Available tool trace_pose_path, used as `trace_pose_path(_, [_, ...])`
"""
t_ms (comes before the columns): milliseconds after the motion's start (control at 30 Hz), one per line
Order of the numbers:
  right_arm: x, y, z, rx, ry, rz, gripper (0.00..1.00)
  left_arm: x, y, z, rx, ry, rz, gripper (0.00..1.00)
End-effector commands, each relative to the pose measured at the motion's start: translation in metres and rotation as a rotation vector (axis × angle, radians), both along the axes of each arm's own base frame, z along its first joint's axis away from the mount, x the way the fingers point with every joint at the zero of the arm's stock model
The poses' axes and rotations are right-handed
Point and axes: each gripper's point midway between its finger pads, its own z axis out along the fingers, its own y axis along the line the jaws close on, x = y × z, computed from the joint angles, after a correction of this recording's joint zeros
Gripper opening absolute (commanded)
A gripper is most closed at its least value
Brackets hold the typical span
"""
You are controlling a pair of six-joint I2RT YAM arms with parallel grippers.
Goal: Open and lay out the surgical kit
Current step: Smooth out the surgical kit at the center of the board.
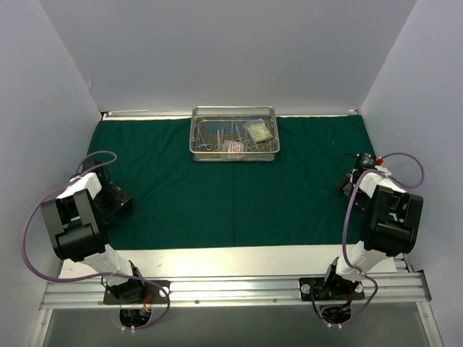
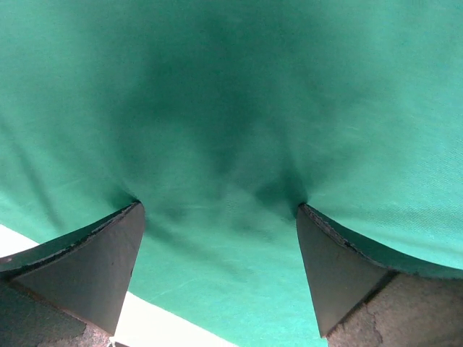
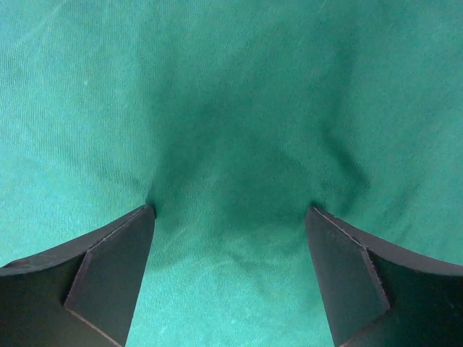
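Now we find the wire-mesh tray (image 1: 235,156) at the far middle of the green cloth (image 1: 231,199), long axis running left to right, about equally distant from both arms. Our left gripper (image 2: 221,206) and right gripper (image 3: 231,210) stand wide, empty, fingertips resting on cloth near its sides.

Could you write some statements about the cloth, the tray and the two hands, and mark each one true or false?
1. The cloth is spread out flat. True.
2. The tray stands at the near edge of the cloth. False: it stands at the far edge.
3. The instruments lie inside the tray. True.
4. The left hand grips the tray. False: it is open, at the cloth, far from the tray.
5. The right hand is open. True.
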Motion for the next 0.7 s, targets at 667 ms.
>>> trace_pose_path(667, [0.261,0.078,0.136,0.122,-0.679,0.525,0.81,0.115,-0.032,0.062,0.033,-0.293,-0.209,0.96])
